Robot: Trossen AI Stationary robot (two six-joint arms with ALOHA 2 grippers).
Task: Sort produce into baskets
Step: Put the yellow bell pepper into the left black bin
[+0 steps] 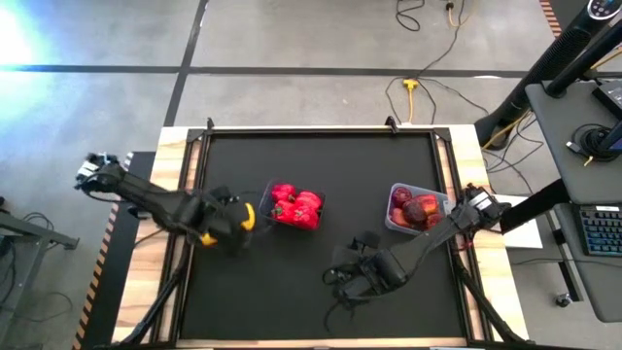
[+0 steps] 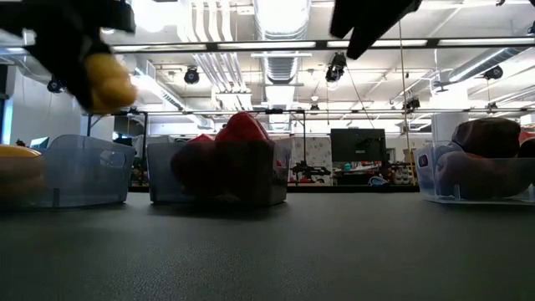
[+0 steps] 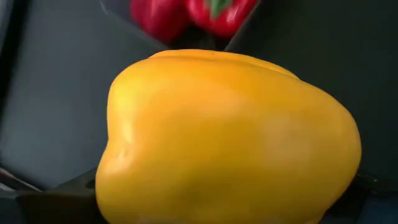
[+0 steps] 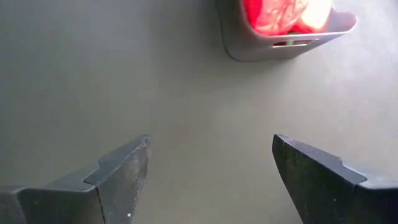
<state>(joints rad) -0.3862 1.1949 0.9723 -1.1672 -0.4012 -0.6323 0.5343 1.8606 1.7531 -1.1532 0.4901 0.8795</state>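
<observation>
Left gripper (image 1: 243,220): mine, clamped on a yellow pepper (image 3: 230,137), left of frame centre, beside the red basket.
Right gripper (image 4: 208,180): fingers apart over bare mat, lower centre.
Red peppers (image 1: 296,206): centre basket (image 1: 269,216).
Apples (image 1: 416,210): right basket (image 1: 396,223).

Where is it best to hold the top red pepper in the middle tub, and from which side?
Grip the top red pepper across its broad body, coming straight down from above. It sticks up over the rim of the tub, whose walls and other peppers block its sides. The right gripper is open over bare mat; the left gripper holds a yellow pepper.
</observation>
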